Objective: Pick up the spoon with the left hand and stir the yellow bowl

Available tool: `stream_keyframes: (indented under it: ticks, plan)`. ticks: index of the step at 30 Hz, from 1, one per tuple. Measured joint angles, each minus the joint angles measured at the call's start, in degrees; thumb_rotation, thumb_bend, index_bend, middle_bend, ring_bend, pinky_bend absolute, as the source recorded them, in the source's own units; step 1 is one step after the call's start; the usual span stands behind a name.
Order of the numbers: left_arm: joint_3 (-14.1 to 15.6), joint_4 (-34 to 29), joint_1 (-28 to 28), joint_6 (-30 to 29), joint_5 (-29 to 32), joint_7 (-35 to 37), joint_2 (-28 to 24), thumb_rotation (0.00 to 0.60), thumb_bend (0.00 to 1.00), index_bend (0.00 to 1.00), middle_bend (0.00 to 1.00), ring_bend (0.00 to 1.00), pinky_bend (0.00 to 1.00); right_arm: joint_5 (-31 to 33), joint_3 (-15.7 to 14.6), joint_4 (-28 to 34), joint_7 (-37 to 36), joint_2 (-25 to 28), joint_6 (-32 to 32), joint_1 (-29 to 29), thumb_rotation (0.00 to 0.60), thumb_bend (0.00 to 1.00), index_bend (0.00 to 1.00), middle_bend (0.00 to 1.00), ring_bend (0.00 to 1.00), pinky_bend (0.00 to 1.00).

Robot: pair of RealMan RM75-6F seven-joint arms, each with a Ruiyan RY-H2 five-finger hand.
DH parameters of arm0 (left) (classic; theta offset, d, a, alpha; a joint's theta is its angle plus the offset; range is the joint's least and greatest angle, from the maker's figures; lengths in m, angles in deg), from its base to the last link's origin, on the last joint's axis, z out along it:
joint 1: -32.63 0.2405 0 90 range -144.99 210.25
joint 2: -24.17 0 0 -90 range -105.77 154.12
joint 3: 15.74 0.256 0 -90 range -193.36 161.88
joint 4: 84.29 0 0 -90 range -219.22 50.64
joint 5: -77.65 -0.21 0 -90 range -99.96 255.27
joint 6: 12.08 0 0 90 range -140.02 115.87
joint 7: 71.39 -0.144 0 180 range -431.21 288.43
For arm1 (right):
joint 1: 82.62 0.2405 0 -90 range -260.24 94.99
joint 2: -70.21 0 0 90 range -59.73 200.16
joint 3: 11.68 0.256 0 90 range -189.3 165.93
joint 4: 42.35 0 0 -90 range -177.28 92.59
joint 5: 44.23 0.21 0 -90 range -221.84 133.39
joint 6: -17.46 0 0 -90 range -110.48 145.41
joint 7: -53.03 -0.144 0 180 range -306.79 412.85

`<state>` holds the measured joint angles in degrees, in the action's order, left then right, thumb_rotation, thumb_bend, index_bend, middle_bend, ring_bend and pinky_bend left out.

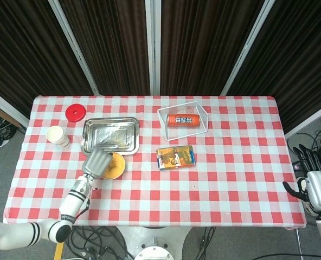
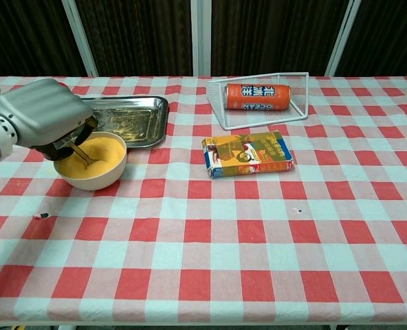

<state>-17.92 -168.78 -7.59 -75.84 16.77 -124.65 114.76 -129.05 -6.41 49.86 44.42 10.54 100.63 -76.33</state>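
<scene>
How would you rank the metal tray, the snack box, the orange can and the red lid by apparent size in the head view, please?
Largest to smallest in the head view:
1. metal tray
2. snack box
3. orange can and red lid, which look too alike to separate; the can is longer, the lid rounder.

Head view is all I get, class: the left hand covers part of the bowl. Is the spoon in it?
Observer: Yes. In the chest view the spoon slants down from the left hand into the bowl.
Operator: Does its tip show?
Observer: No. The tip is sunk in the yellow mix; only the handle and the top of the head show.
Operator: How full is the bowl?
Observer: The mix sits close under the rim.
</scene>
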Motion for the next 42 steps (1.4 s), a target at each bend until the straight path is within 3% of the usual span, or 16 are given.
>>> stream_keyframes:
  ticks: [7,14,29,36,42]
  plan:
    - [-2.7,-4.1,-0.1,3.4,2.5,6.8,-5.5,0.600,0.42,0.66,0.91,0.88,0.95,-0.2,0.0,-0.2,-0.3,-0.1,0.2,-0.1,0.600,0.16,0.00,0.00,0.00,0.00]
    - [-2.8,-5.0,-0.5,2.1,2.0,5.4,-7.1,0.600,0.42,0.66,0.91,0.88,0.95,-0.3,-0.1,-0.5,-0.8,-0.1,0.5,-0.3,0.600,0.16,0.00,0.00,0.00,0.00]
    - [2.4,5.7,-1.2,-5.7,-8.6,-13.2,0.9,0.600,0.42,0.66,0.91,0.88,0.95,-0.5,-0.2,-1.0,-1.3,-0.2,0.8,-0.6,0.600,0.16,0.00,0.00,0.00,0.00]
    - [3.5,7.8,-0.4,-5.3,-9.8,-14.8,3.6,0.600,0.42,0.66,0.91,0.88,0.95,-0.4,-0.3,-1.2,-1.5,-0.3,0.6,-0.5,0.600,0.16,0.00,0.00,0.00,0.00]
    - [2.8,6.3,0.2,-3.5,-8.1,-11.7,3.4,0.600,0.42,0.66,0.91,0.88,0.95,-0.3,-0.2,-1.2,-1.5,-0.3,0.4,-0.5,0.600,0.16,0.00,0.00,0.00,0.00]
